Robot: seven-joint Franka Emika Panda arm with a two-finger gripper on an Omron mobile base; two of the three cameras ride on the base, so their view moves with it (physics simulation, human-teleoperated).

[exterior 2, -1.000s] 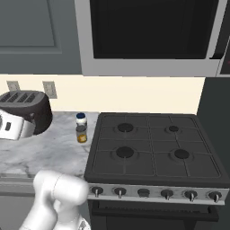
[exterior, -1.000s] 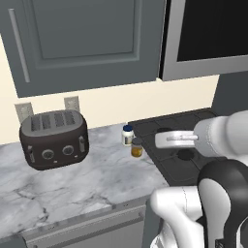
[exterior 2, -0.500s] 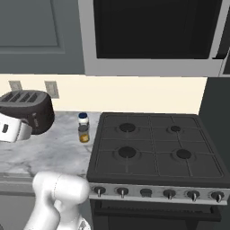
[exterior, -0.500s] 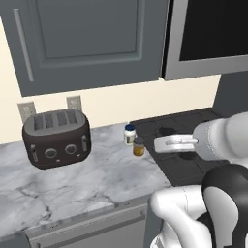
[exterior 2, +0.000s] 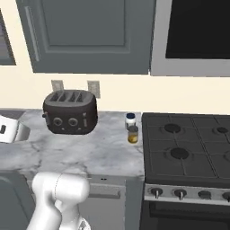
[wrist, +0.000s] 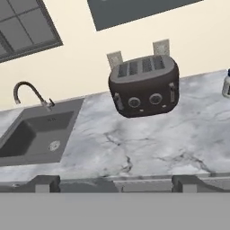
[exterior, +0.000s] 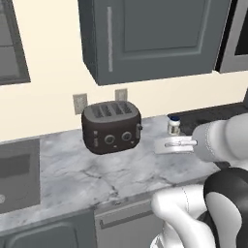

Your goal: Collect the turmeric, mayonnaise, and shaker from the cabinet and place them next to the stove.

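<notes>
Kitchen counter with the toaster (exterior 2: 70,112) as landmark. The arm reaches level over the counter, its gripper (exterior: 167,145) hanging in front of and right of the toaster, jaws spread wide and empty. The mayonnaise (exterior 2: 130,121) and turmeric (exterior 2: 133,134) stand right of the toaster, just beside the stove (exterior 2: 188,148); the turmeric is in front of the mayonnaise. The cabinet (exterior 2: 85,36) hangs above the toaster, doors closed. The right base view shows the stove's burners; the hand view shows a sink (wrist: 36,134) left of the toaster.
</notes>
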